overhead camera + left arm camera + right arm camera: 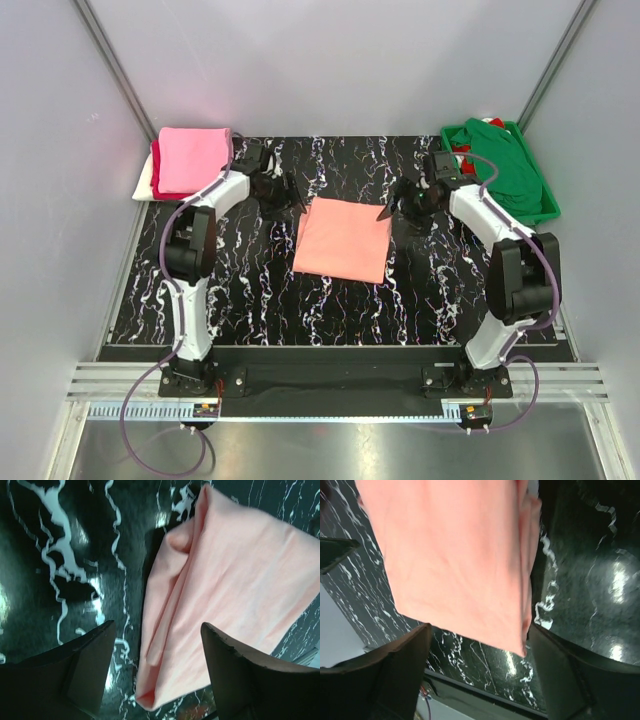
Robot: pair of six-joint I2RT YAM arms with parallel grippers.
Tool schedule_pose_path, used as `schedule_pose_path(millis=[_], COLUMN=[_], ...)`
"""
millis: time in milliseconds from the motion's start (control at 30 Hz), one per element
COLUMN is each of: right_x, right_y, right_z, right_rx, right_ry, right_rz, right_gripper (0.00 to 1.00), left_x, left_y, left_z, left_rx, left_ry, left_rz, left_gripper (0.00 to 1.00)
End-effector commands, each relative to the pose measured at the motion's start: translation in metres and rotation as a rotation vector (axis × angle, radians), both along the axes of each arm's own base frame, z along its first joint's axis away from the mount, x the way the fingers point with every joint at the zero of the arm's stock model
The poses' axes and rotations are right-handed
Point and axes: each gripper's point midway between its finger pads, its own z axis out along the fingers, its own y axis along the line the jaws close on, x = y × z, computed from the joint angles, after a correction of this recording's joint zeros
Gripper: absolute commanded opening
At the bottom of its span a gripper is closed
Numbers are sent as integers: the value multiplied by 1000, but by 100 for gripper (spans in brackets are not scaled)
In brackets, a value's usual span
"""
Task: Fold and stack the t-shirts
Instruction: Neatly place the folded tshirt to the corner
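The salmon-peach t-shirt (pixel 343 238) lies folded into a flat rectangle in the middle of the table (pixel 250 290), a little toward its far edge, resting free on the dark marbled surface. The left gripper (pixel 289 200) hangs just off the shirt's far-left corner and the right gripper (pixel 393 209) just off its far-right corner, so the arms flank the far edge evenly. That placement would suit letting go after a fold or a two-handed pick-up, and which it is cannot be told. Both claws stand with fingers apart and nothing clamped between them. The overhead view alone gives the layout. At the table's far-left corner a bright pink t-shirt (pixel 195 150) tops a red t-shirt (pixel 163 180) and some white cloth, probably the stack this bundle should join. At the far-right corner a green tray (pixel 541 214) holds a dark green t-shirt (pixel 510 165), probably waiting to be folded. That view is too coarse to show the finger gaps, which the wrist cameras settle. In the left wrist view the left gripper (pixel 157 629) straddles the shirt's layered edge, where doubled cloth and a rounded tuck show the fold is not perfectly flush. In the right wrist view the right gripper (pixel 480 629) hangs above a smooth top face, with stacked layers along one side.
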Motion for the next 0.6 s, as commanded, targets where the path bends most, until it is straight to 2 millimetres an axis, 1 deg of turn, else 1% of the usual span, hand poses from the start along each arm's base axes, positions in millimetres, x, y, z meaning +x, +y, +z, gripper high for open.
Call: schedule_pose_path(millis=[0, 33, 67, 100, 133, 167, 200, 233, 267, 300, 333, 367, 400, 433, 500, 533, 567], right_x=[25, 35, 41, 49, 54, 58, 65, 70, 72, 75, 75, 74, 72, 73, 67, 68, 66], right_y=[-24, -24, -28, -28, -28, -27, -24, -20, -18, -16, -16, -15, -15, -15, -16, -15, -15], right_z=[6, 8, -1, 0, -4, -19, -22, -26, -43, -49, -57, -69, -76, -81, -93, -96, -100], right_rx=[-11, 10, 6, 8, 10, 7, 15, 35, 41, 48, 53, 53, 52, 53, 52, 54, 56], right_ry=[-46, -64, -46, -57, -55, -27, -30, -32, 2, 11, 24, 50, 62, 63, 88, 87, 98], right_rz=[-40, -42, -57, -62, -57, -54, -52, -43, -43, -42, -40, -41, -39, -43, -44, -45, -46], right_gripper=[82, 77, 68, 65, 61, 59, 56, 54, 52, 46, 42, 37, 30, 27, 24, 24, 23], left_x=[25, 29, 31, 34, 35, 35, 38, 36, 37, 38, 37, 38, 37, 36, 35, 34, 33], left_y=[-11, -15, -17, -19, -22, -23, -27, -27, -30, -32, -36, -37, -37, -38, -38, -37, -37], left_z=[0, 2, 0, -5, -5, -8, -9, -14, -13, -16, -17, -19, -24, -27, -36, -41, -43], left_rx=[-25, -39, -49, -58, -76, -83, -96, -102, -114, -123, -129, -131, -127, -117, -107, -97, -97], left_ry=[-83, -92, -94, -96, -97, -95, -107, -97, -103, -107, -106, -107, -99, -89, -68, -61, -55], left_rz=[-54, -61, -64, -68, -75, -74, -81, -81, -84, -87, -97, -103, -104, -105, -107, -105, -104], left_gripper=[76, 76, 77, 78, 79, 79, 79, 80, 80, 80, 80, 80, 80, 80, 78, 77, 73])
